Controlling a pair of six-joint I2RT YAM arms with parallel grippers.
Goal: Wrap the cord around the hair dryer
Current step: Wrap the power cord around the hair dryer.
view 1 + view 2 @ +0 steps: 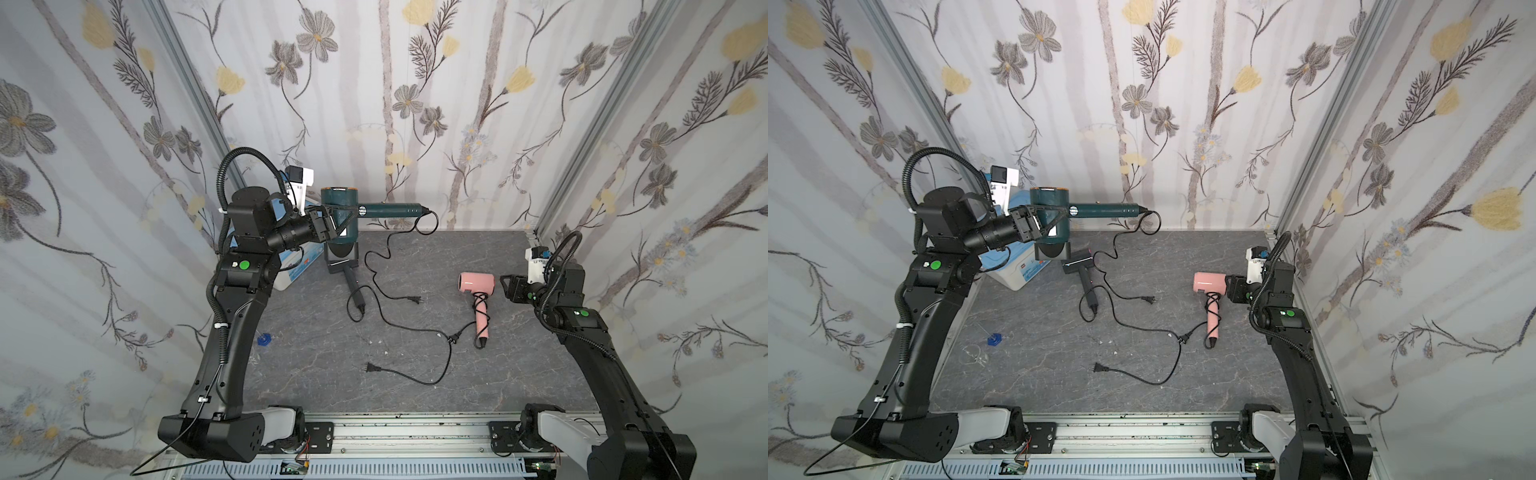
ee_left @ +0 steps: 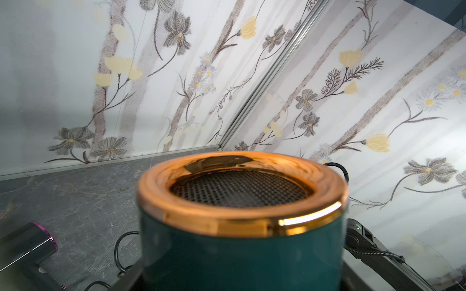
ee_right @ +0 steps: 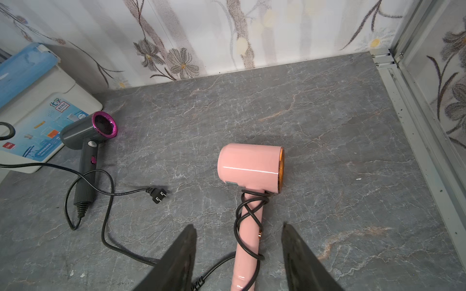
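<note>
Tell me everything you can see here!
green hair dryer: one, dark green, held up, back left
grey hair dryer: one, grey, lying by the box
pink hair dryer: one, pink, lying on the right
cords: three, black, one partly wound on pink handle
box: one, white and blue, back left
small blue thing: one, blue, left side
table: one, grey, underneath
left hand: one, black, gripping green hair dryer
right hand: one, black, open, by pink hair dryer

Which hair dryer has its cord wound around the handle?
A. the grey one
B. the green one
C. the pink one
C: loops of black cord cross around the handle of the pink hair dryer, while the cords of the green hair dryer and the grey hair dryer trail loose.
</note>
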